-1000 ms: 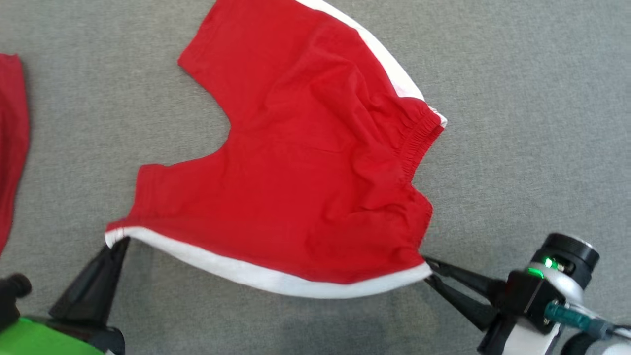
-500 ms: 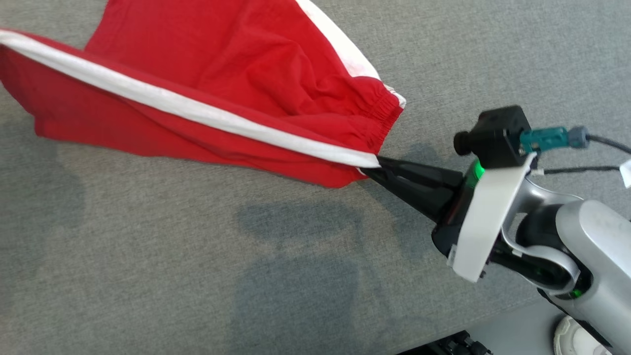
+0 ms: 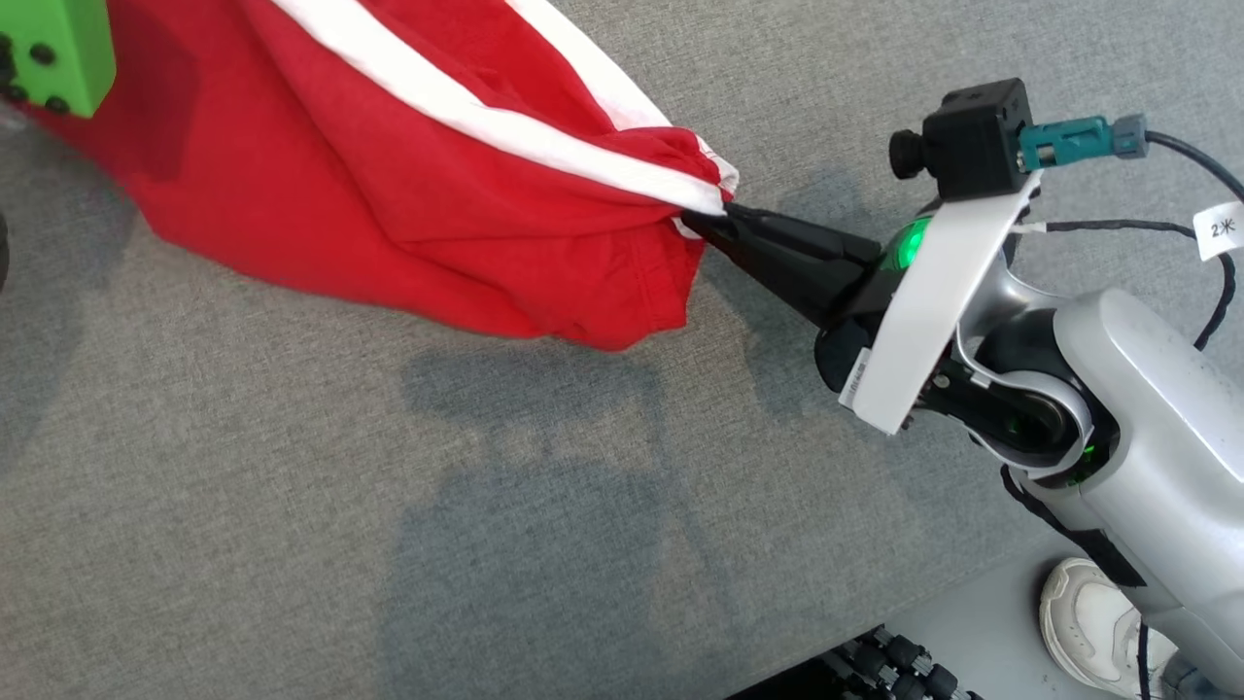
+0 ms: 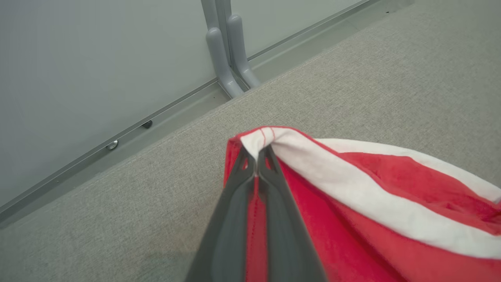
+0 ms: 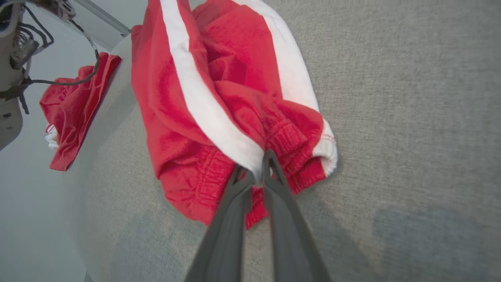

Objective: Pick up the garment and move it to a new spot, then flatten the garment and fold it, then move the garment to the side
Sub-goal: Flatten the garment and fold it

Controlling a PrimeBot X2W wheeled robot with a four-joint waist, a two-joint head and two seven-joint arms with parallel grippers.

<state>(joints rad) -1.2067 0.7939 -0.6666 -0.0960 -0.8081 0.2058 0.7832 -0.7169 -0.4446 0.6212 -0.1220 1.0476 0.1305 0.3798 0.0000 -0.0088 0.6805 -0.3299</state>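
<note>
The garment point(image 3: 389, 214) is a pair of red shorts with white side stripes, lifted and doubled over above the grey table point(image 3: 486, 506). My right gripper point(image 3: 705, 222) is shut on the waistband end of a white stripe, and the right wrist view shows its fingers point(image 5: 238, 196) pinching the elastic edge of the garment point(image 5: 235, 78). My left gripper point(image 4: 256, 150) is shut on a white-striped leg corner of the garment point(image 4: 391, 196). In the head view, my left arm's green housing point(image 3: 53, 44) hangs over the cloth at the top left, with its fingertips hidden.
A second red garment point(image 5: 74, 105) lies by the table's left edge. A person's white shoe point(image 3: 1079, 612) stands on the floor past the table's near-right edge. A grey wall and metal post point(image 4: 231, 51) border the table beyond my left gripper.
The head camera has shifted. Both grippers have lifted the near striped edge and carried it over the flat shorts toward the far side, doubling the cloth; the left gripper has moved to the upper left.
</note>
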